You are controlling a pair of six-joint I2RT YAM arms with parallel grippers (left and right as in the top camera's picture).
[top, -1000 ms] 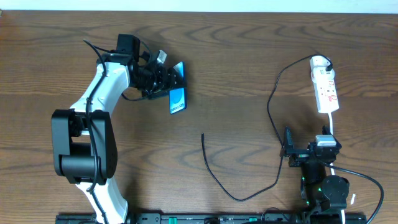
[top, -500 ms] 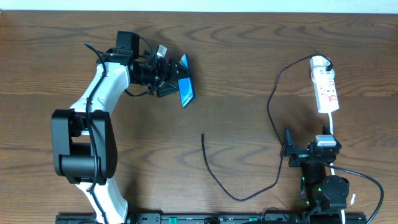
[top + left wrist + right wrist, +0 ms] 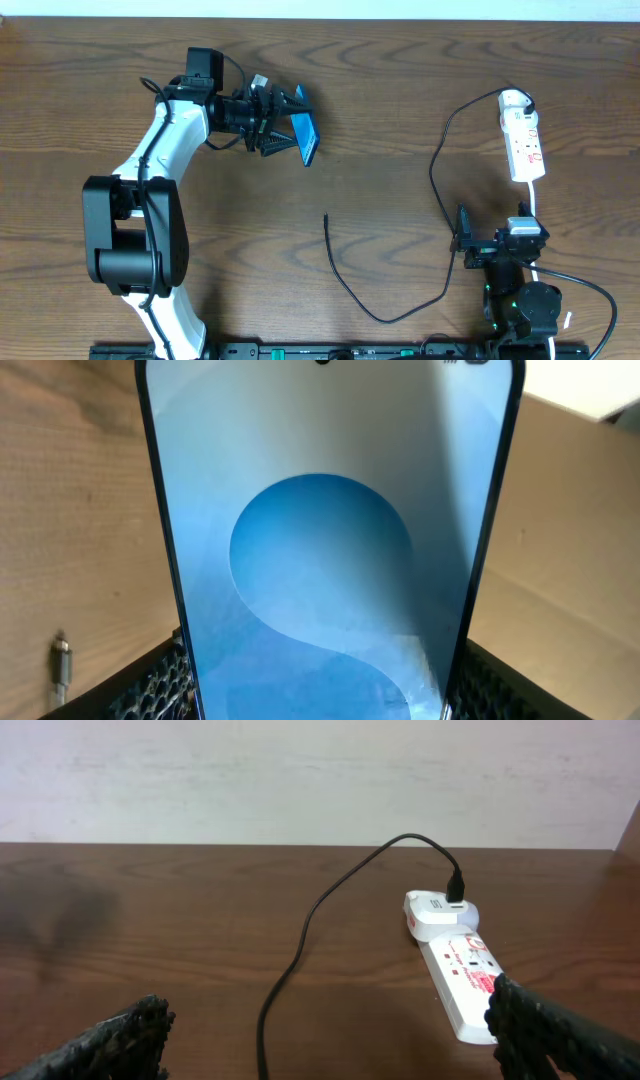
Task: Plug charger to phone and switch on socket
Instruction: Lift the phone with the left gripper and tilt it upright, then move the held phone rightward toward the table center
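Left fingers (image 3: 278, 148) clamp the tilted phone (image 3: 305, 138), nearer the charger (image 3: 329, 245) tip than the gaping, empty right fingers (image 3: 560, 1030).

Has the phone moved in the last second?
Yes. The phone in the left gripper shifted right and up-frame, relative to the still charger tip.

The phone (image 3: 305, 137) shows a bright blue screen with a deeper blue circle on pale blue, edged in black. The charger (image 3: 433, 180) is black. The socket (image 3: 524, 145) is white with red marks. The table (image 3: 400, 60) is dark brown wood grain.
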